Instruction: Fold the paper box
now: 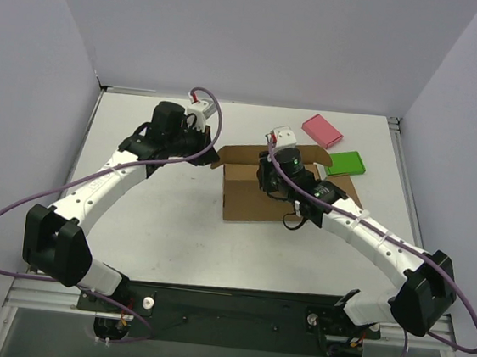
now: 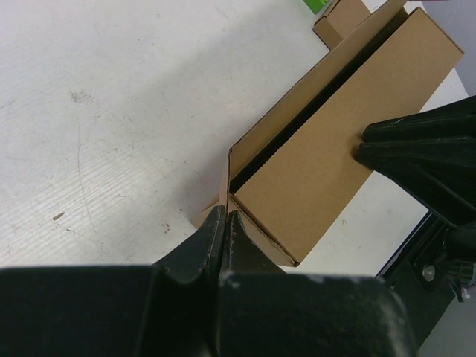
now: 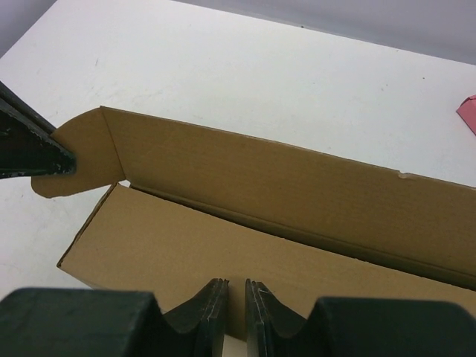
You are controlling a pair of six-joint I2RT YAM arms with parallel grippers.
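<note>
**Left.** The left arm (image 1: 110, 178) reaches across the white desk (image 1: 157, 221) to the left end of the paper box (image 1: 249, 198). The left gripper (image 2: 225, 219) has its fingers (image 2: 210, 234) pressed together on a thin rounded end tab (image 3: 71, 152) of the box, which stands on edge between them.

**Centre.** The paper box lies near the middle of the desk, between the two arms and slightly towards the right one. It is partly folded: a long rear wall (image 3: 297, 186) stands up and a second long panel (image 3: 171, 249) runs just in front of it, a dark slot between them.

**Right.** The right gripper (image 3: 236, 297) comes down over the near panel. Its fingers (image 3: 212, 309) stand only a narrow slit apart, with cardboard showing in the slit; whether they pinch the panel or merely rest against it cannot be told.

**Far right.** A pink block (image 1: 322, 130) and a green block (image 1: 346, 162) lie on the desk behind the box's right end, the green one just beside the box.
</note>
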